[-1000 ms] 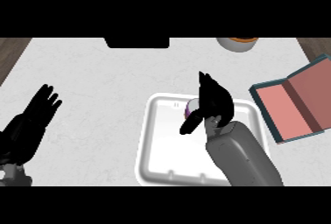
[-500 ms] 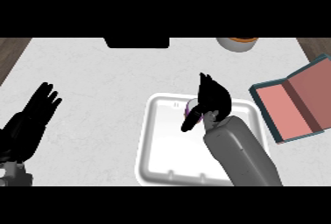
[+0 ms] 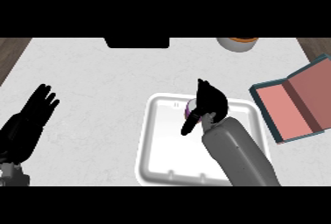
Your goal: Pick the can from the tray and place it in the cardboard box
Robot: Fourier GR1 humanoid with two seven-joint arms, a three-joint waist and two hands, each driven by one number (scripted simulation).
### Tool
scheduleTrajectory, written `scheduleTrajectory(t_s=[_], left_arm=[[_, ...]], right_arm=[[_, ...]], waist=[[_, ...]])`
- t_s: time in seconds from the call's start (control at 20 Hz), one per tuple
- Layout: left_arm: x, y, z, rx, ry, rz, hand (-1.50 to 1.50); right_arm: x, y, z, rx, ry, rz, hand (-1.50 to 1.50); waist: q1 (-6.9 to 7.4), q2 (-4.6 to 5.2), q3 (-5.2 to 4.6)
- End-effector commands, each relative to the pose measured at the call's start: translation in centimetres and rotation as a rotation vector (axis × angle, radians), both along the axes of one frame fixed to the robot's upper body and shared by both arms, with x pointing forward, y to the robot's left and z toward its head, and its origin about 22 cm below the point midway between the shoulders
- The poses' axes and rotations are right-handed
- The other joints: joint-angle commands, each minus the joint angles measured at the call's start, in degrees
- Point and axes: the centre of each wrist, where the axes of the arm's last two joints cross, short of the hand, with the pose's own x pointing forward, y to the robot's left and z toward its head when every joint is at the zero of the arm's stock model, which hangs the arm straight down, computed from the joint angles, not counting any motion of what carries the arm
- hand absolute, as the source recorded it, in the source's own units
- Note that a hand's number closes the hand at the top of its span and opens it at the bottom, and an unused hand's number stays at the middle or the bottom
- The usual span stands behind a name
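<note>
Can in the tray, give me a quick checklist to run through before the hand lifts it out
1. Can in tray: ok, only a purple sliver shows.
2. Right hand at can: ok, over it.
3. Fingers closed round can: cannot tell, hand hides it.
4. Box open: ok, lid up, to the tray's right.
5. Path from tray to box: ok, bare counter between.
6. Left hand out of the way: ok, open at the left edge.

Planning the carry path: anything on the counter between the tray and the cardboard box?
Head view: only bare counter shows in the narrow gap between the tray and the cardboard box; nothing stands there.
</note>
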Motion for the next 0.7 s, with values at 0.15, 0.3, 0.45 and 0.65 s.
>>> scheduleTrajectory(t_s=[0.15, 0.3, 0.45, 0.65], left_arm=[[-0.6, -1.7, -0.8, -0.009, -0.006, -0.007, 0.00], [-0.5, -1.2, 0.7, 0.002, -0.019, 0.002, 0.00], [0.3, 0.0, 0.5, -0.006, 0.001, -0.002, 0.00], [0.4, -1.7, 0.7, -0.002, -0.004, -0.016, 0.00]], right_arm=[[-0.3, 1.0, -1.7, -0.035, 0.066, -0.074, -1.50], [-1.2, 0.0, -2.9, -0.047, 0.064, -0.067, -1.50], [1.2, -1.8, -2.0, -0.034, 0.067, -0.070, -1.50], [1.9, -0.7, -2.7, -0.048, 0.006, -0.052, 1.50]], waist=[[0.14, 0.00, 0.00], [-0.16, -0.06, 0.01], [-0.13, 0.04, 0.00], [0.01, 0.04, 0.01]])
